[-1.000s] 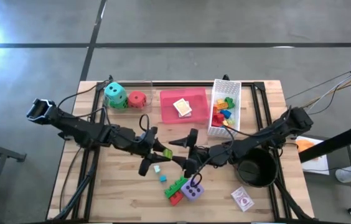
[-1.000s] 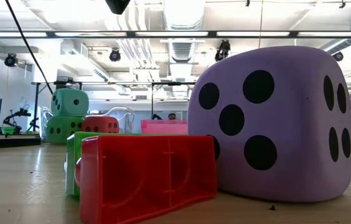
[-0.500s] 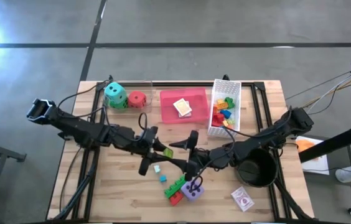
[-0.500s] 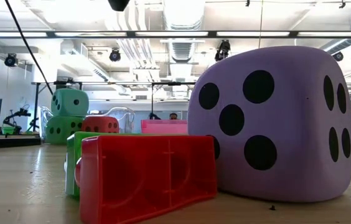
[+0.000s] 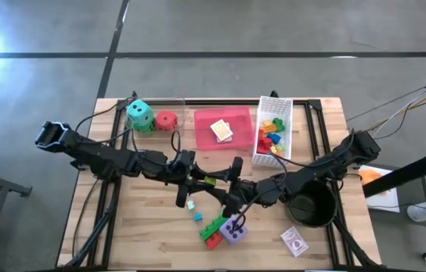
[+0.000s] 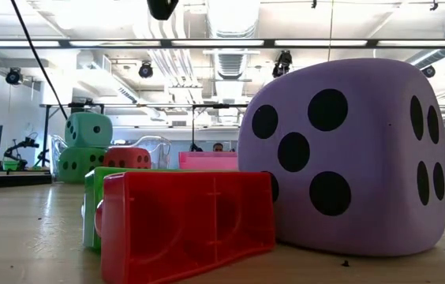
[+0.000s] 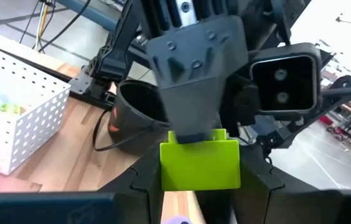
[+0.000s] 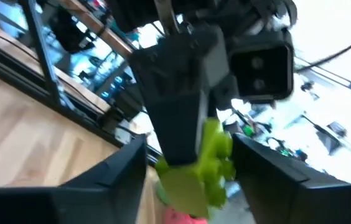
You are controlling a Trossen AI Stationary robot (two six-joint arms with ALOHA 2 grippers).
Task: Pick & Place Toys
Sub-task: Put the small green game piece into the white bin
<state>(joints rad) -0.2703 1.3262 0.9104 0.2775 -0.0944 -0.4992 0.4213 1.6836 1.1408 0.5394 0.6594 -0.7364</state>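
A lime-green brick (image 5: 209, 181) hangs in the air over the middle of the table, with my left gripper (image 5: 200, 181) shut on it. My right gripper (image 5: 228, 187) faces it from the table's right, open, one finger on either side of the brick (image 8: 197, 165). On the table below lie a purple die (image 6: 349, 158), a red brick (image 6: 187, 225), a green brick (image 5: 213, 224) and small teal bricks (image 5: 193, 211). At the far left a teal die (image 5: 140, 112) sits on a green die (image 5: 146, 127), beside a red die (image 5: 166, 119). My left gripper pinches the lime brick's two opposite sides (image 7: 166, 168) between its two fingers, coming level from the table's left. The brick is lifted clear of the table. My right gripper's fingers (image 7: 191, 93) stand close around the brick's far end; whether they touch it, I cannot tell.
A pink tray (image 5: 205, 136) with a card pack stands at the far middle. To its right is a white mesh basket (image 5: 262, 155) holding bricks. A black pot (image 5: 311, 205) stands under my right arm, and a card pack (image 5: 294, 242) lies at the near right.
My left gripper has carried the lime brick a little toward the table's right, in between my right gripper's fingers. The brick has stayed clear of the table.
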